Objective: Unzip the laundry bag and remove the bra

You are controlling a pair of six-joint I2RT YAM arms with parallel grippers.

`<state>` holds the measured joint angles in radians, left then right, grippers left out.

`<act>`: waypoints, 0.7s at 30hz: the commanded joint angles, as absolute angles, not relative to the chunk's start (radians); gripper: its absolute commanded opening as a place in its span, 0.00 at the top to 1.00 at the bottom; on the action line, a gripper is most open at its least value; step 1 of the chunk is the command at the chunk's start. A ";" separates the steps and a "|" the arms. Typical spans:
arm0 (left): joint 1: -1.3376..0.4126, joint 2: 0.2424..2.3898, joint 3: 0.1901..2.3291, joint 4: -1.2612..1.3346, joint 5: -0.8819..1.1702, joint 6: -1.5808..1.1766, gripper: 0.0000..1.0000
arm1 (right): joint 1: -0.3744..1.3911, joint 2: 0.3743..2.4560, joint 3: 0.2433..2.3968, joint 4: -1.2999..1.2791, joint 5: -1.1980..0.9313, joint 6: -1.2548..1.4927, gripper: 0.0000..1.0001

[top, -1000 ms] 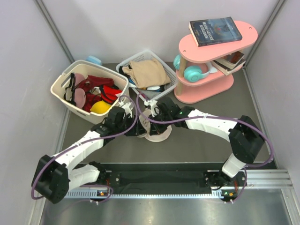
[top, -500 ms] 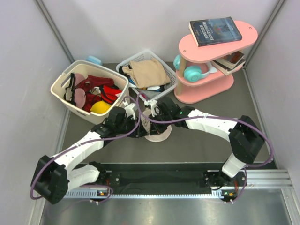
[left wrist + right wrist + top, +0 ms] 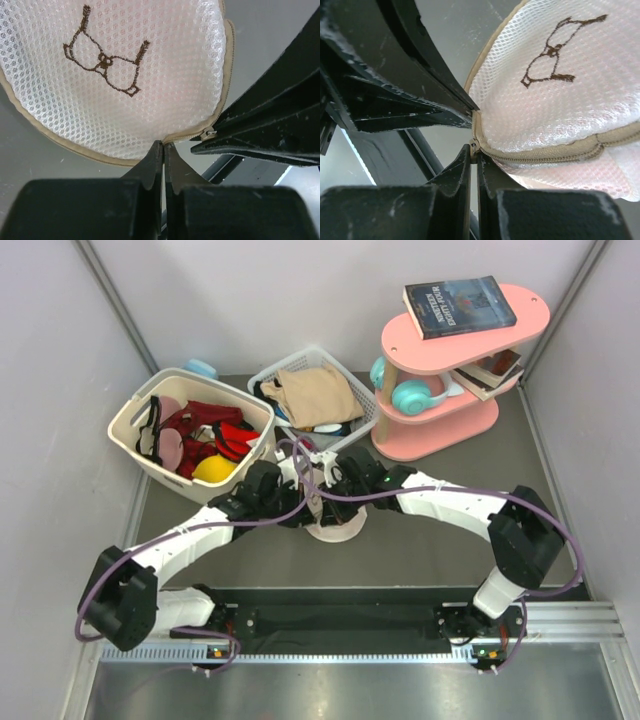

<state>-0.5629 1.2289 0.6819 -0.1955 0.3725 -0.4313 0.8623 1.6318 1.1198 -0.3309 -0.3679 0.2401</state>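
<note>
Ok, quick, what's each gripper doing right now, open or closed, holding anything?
Left gripper: closed, pinching the laundry bag at its rim.
Right gripper: closed on the zip pull.

Lab test cell, plain grey panel walls (image 3: 300, 310) boxing in dark tabletop (image 3: 420, 540), slotted aluminium rail (image 3: 570, 620) running along near edge.

Top cam looks down from behind; both wrist cams close-up, sharing laundry bag (image 3: 125, 75) rim.

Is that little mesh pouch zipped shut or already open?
Shut. The pouch has its zip closed along the rim in view, no gap, its end pinched in the right gripper.
</note>
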 commanded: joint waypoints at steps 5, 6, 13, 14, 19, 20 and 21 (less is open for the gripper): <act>-0.566 1.221 0.718 -0.218 0.342 -0.380 1.00 | 0.735 1.577 1.080 -0.318 -0.399 0.245 1.00; -0.566 1.220 0.716 -0.221 0.342 -0.379 1.00 | 0.703 1.563 1.074 -0.319 -0.402 0.241 1.00; -0.577 1.223 0.732 -0.241 0.354 -0.353 1.00 | 0.598 1.575 1.058 -0.330 -0.410 0.183 1.00; -0.584 1.230 0.739 -0.244 0.351 -0.351 1.00 | 0.592 1.585 1.060 -0.331 -0.411 0.178 1.00; -0.629 1.255 0.761 -0.252 0.339 -0.347 1.00 | 0.575 1.603 1.066 -0.331 -0.408 0.158 1.00; -0.637 1.264 0.770 -0.253 0.336 -0.347 1.00 | 0.571 1.606 1.068 -0.336 -0.407 0.155 1.00; -0.646 1.270 0.775 -0.256 0.331 -0.347 1.00 | 0.568 1.606 1.071 -0.340 -0.408 0.155 1.00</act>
<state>-0.6136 1.2476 0.7345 -0.2028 0.3489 -0.3729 0.6086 1.6119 1.0542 -0.3393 -0.4465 0.1936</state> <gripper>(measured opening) 0.015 0.025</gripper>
